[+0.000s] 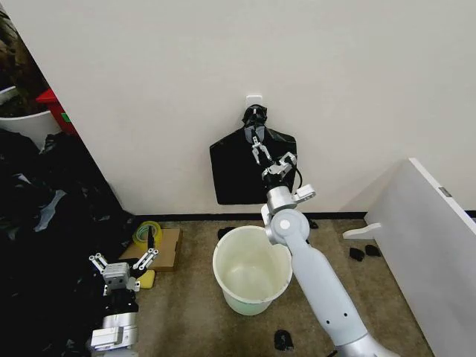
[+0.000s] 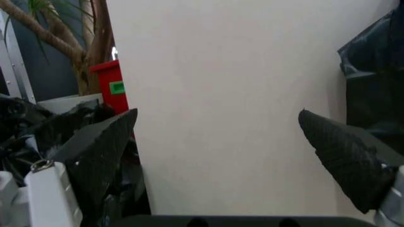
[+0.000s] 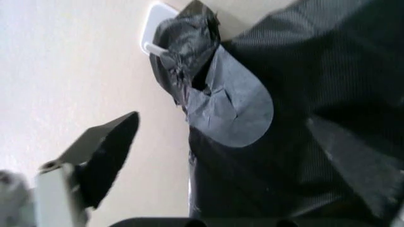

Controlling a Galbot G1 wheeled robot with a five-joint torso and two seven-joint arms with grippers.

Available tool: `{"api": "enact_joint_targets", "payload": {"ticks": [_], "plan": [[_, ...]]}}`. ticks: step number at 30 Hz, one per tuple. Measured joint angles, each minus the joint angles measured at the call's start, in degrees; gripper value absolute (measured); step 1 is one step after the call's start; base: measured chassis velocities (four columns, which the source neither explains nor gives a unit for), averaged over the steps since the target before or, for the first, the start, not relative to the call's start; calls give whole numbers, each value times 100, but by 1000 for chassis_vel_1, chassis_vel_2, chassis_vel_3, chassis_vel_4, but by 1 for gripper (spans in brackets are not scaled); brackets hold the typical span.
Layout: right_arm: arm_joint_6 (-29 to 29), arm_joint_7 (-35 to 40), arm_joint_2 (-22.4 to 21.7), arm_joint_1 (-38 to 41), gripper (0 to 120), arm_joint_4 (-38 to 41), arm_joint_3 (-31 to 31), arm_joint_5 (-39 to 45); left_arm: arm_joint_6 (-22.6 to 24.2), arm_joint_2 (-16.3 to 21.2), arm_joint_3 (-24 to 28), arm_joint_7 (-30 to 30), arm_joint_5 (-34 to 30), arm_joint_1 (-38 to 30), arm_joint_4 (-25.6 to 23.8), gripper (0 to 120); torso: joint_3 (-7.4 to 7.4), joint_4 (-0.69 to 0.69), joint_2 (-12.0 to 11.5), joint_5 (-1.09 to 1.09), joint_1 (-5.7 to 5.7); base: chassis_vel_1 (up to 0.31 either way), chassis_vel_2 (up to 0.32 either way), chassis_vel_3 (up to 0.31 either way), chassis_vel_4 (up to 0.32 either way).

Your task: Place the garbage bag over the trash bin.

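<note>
Nearest in head view: left pincer (image 1: 124, 259), low at the left beside the floor, fingers spread wide, holding nothing. Parked next to a yellow sponge (image 1: 146, 279) and a flat cardboard piece (image 1: 167, 249) carrying a yellow-green tape roll (image 1: 146, 233). Left wrist view: both dark textured pads (image 2: 101, 156) far apart, bare cream wall (image 2: 221, 104) between them, a red box (image 2: 110, 90) and plant stems (image 2: 75, 42) off to one side.

Heap of black plastic (image 1: 44, 245) piled along the left edge.

Centre floor: trash bin (image 1: 251, 269), cream-white, round, upright, mouth bare, nothing inside. Small black scraps (image 1: 282, 340) scattered on the brown floor around it.

Behind the bin, flat against the wall: black plastic bundle (image 1: 251, 167) hung by its knotted top from a white wall hook (image 1: 253, 99).

Right arm (image 1: 312, 275) stretched up and forward over the bin's far rim. Right pincer (image 1: 258, 145) up at the bundle, just under the knot, fingers open, not clamped on anything. Right wrist view: one dark finger pad (image 3: 110, 156) on the wall side of the bundle's edge, knot (image 3: 183, 42) and white hook (image 3: 154, 33) just beyond; contact with the plastic not discernible.

White panel (image 1: 428, 253) leaning in at the right.

No separate loose garbage bag made out; bundle on the hook, apart from the bin.
</note>
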Motion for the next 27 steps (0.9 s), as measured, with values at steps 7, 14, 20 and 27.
{"api": "enact_joint_targets", "payload": {"ticks": [7,14,20,27], "plan": [[1,-63,90,102,73,-218,14,-144,4,-2,25,-33,-9,-69,96,100,0,0,0,0,0,0,0,0,0],[27,-222,117,211,44,-264,67,-179,4,-44,61,-39,-2,-108,160,100,0,0,0,0,0,0,0,0,0],[49,-324,132,209,23,-276,97,-248,4,-53,62,-53,12,-112,172,100,0,0,0,0,0,0,0,0,0],[117,-508,116,159,0,-345,118,-350,0,-68,68,-88,37,-112,187,100,0,0,0,1,-1,0,0,0,0]]}}
